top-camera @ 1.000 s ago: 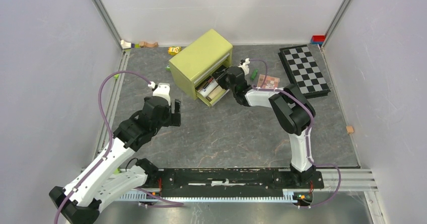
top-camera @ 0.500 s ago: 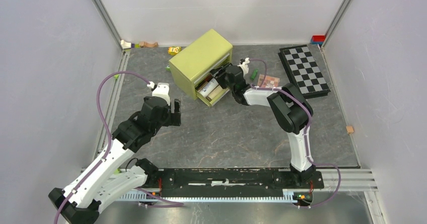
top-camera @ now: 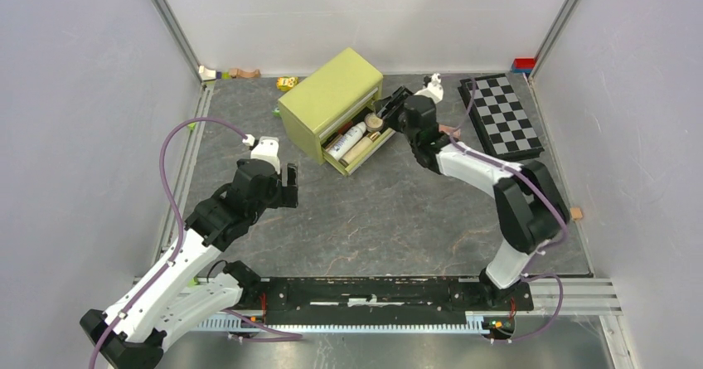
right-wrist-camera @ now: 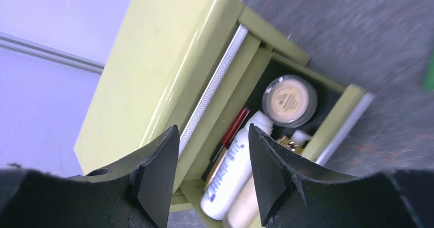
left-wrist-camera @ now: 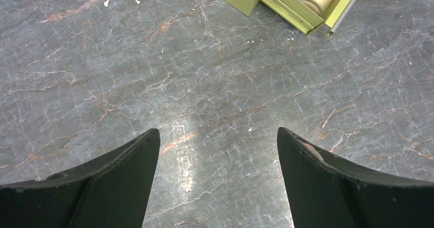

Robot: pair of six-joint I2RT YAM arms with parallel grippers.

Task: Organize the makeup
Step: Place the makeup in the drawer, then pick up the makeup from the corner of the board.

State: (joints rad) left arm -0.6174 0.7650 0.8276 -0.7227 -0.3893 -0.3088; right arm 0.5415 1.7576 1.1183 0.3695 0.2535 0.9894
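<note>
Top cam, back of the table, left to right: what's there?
toy blocks → yellow toy → green drawer box → right claw → chequered board

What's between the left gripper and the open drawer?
Only bare grey tabletop; the left wrist view shows it between the left gripper and the open drawer.

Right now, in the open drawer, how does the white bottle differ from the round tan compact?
The white bottle is long and lies on its side; the round tan compact is a low disc lying flat. The bottle is white with small print; the compact is tan. Both sit in the open green drawer.
</note>
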